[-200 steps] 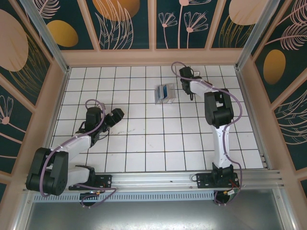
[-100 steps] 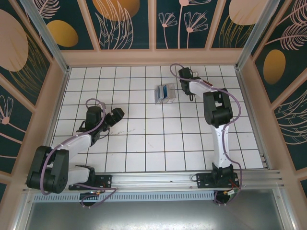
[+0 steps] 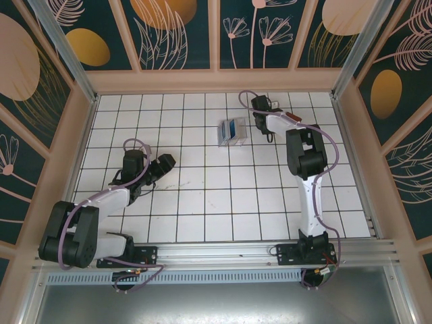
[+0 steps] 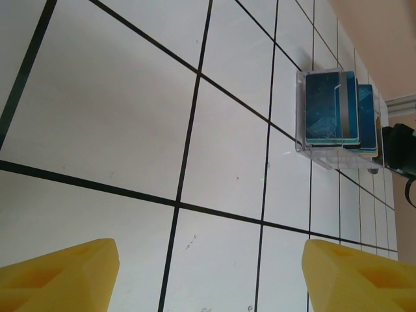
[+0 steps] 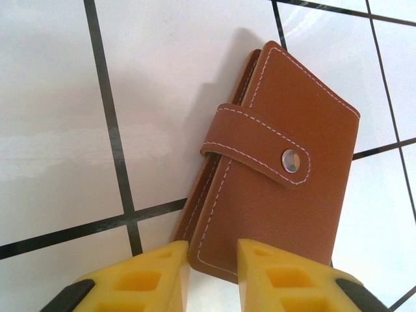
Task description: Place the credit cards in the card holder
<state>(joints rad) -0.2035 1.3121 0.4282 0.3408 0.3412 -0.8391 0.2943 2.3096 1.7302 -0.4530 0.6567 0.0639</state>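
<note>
The card holder (image 5: 279,175) is a brown leather wallet, snapped shut by its strap and lying on the white tiles. My right gripper (image 5: 213,255) has its yellow fingers drawn close around the holder's near corner. The left pad (image 5: 166,260) touches its edge. In the top view this gripper (image 3: 271,106) is right of centre, towards the back of the table. The blue credit cards (image 4: 331,116) stand together in a clear plastic box (image 3: 233,129). My left gripper (image 4: 211,263) is open over bare tile, well short of that box, at mid-left in the top view (image 3: 164,163).
The table (image 3: 216,202) is white tile with dark grout, walled by beige panels. An aluminium rail (image 3: 223,253) runs along the near edge. The right arm's upright link (image 3: 307,162) stands to the right of the clear box.
The right gripper's fingers have closed in from a wider stance onto the holder's corner. The left gripper's jaws have narrowed a little. Both arms have barely shifted.
</note>
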